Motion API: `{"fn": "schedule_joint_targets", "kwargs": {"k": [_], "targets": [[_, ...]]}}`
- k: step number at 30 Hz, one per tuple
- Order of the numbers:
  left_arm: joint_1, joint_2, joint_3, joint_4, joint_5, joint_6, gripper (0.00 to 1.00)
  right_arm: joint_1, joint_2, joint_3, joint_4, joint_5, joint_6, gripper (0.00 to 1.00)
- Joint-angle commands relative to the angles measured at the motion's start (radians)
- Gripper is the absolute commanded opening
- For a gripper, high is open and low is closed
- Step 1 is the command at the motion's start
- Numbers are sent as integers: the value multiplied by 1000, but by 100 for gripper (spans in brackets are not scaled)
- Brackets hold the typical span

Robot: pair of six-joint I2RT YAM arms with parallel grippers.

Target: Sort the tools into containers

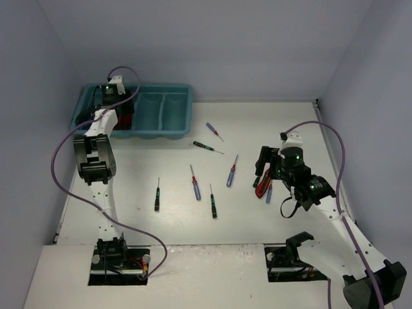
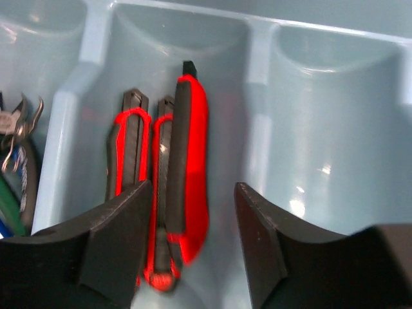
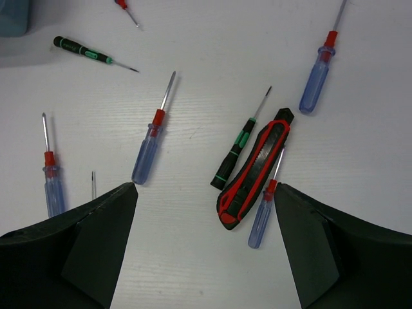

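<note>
The teal tray (image 1: 168, 111) stands at the back left. My left gripper (image 1: 121, 114) hangs open over it. In the left wrist view, the open left gripper (image 2: 192, 209) is just above three red-and-black utility knives (image 2: 192, 161) lying side by side in one compartment; pliers (image 2: 15, 138) lie in the compartment to their left. My right gripper (image 1: 264, 170) is open above a utility knife (image 3: 254, 168) on the table. That knife lies between a green-and-black screwdriver (image 3: 235, 154) and a blue-handled screwdriver (image 3: 262, 212), right of the middle of the open right gripper (image 3: 206, 193).
Several screwdrivers lie loose on the white table: blue-handled ones (image 1: 232, 172) (image 1: 194, 184) (image 1: 214, 131), a green one (image 1: 207, 147) near the tray, and dark ones (image 1: 157, 195) (image 1: 212, 203). The tray's right compartments (image 2: 335, 116) hold nothing. Grey walls enclose the table.
</note>
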Motion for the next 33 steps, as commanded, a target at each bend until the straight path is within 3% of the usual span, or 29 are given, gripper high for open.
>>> {"fn": "schedule_joint_targets", "kwargs": {"k": [1, 9, 11, 16, 19, 22, 33], "targets": [[-42, -235, -43, 16, 42, -64, 55, -40, 49, 2, -23, 104, 103, 85], [-125, -572, -241, -95, 21, -130, 81, -166, 186, -55, -30, -16, 213, 84], [-162, -650, -304, -119, 9, -145, 84, -170, 216, -58, -28, -19, 223, 84], [-291, -841, -471, -168, -25, -179, 85, -171, 296, -61, -2, -19, 233, 79], [-358, -924, -593, -183, -35, -200, 85, -170, 329, -63, 20, -55, 257, 67], [-416, -993, -667, -211, -43, -215, 85, -169, 329, -93, 38, -71, 293, 62], [-480, -1104, -776, -267, -55, -234, 85, -151, 351, -172, 128, -123, 374, 52]]}}
